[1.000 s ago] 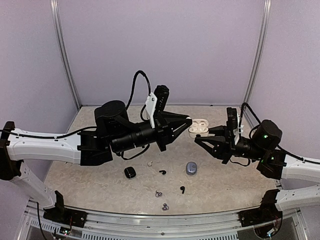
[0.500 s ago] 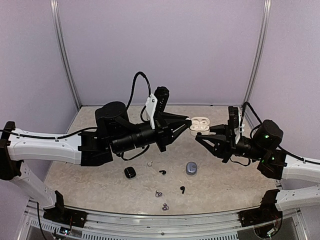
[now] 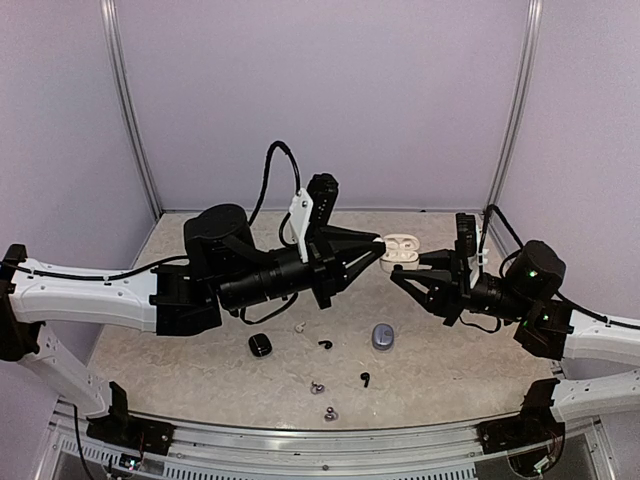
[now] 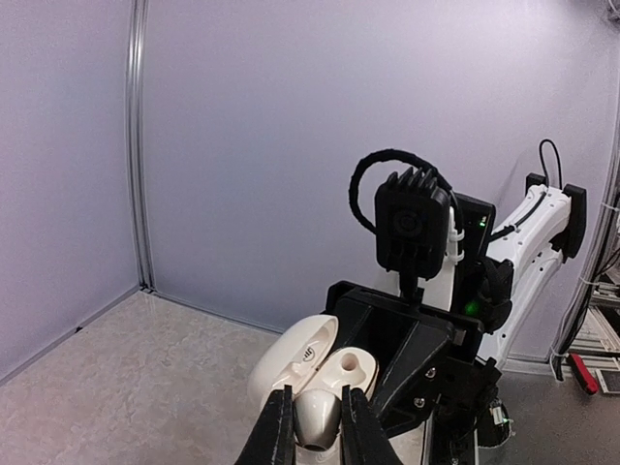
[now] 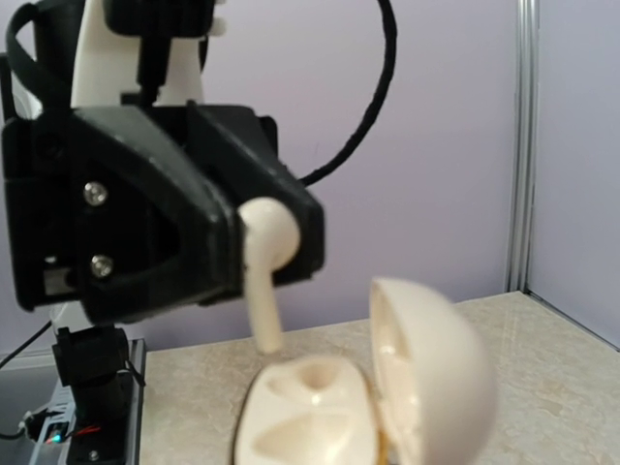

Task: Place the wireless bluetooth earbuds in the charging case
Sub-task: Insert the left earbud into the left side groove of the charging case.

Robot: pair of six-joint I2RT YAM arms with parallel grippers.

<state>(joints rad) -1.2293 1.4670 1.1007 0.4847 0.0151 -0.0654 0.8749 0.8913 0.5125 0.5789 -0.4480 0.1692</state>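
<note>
Closest to my bases, two silvery earbuds [image 3: 318, 387] and two black earbuds [image 3: 365, 379] are lying loose on the table [image 3: 190, 375]. A closed black case [image 3: 260, 345] and a grey-blue case [image 3: 382, 337] sit just past them.

Up off the table, my left gripper [image 3: 378, 245] is nearly closed, pinching the rounded head of a white earbud [image 5: 263, 254]. The earbud's long axis is pretty much upright, with the stem pointing straight down at the sockets of the charging case [image 5: 315, 417]. The stem tip is right at the case's rim, but I can't tell if it's actually touching.

My right gripper [image 3: 405, 268] is clamped on the case's base, holding it in mid-air with the sockets facing up. The lid [image 5: 426, 373] is flipped open on the side away from the earbud.
</note>
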